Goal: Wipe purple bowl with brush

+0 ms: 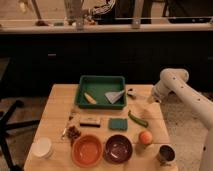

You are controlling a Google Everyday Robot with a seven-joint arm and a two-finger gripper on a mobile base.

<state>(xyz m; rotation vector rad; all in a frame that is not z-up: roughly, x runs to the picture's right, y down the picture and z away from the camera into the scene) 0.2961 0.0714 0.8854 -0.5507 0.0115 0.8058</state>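
The purple bowl [118,148] sits near the table's front edge, right of the orange bowl [87,150]. A short pale and dark thing that I take for the brush [131,92] is held up just right of the green tray [101,80]. My gripper [150,98] hangs at the end of the white arm over the table's right edge. It is to the right of the brush and holds it by the handle, far behind the purple bowl. It is shut, and the brush's handle is in it.
The tray holds a yellow piece [90,98] and a grey cloth [115,96]. A green chilli shape [137,119], green sponge [118,124], flat block [90,121], orange fruit [145,136], metal cup [166,153] and white cup [42,147] lie around the bowls.
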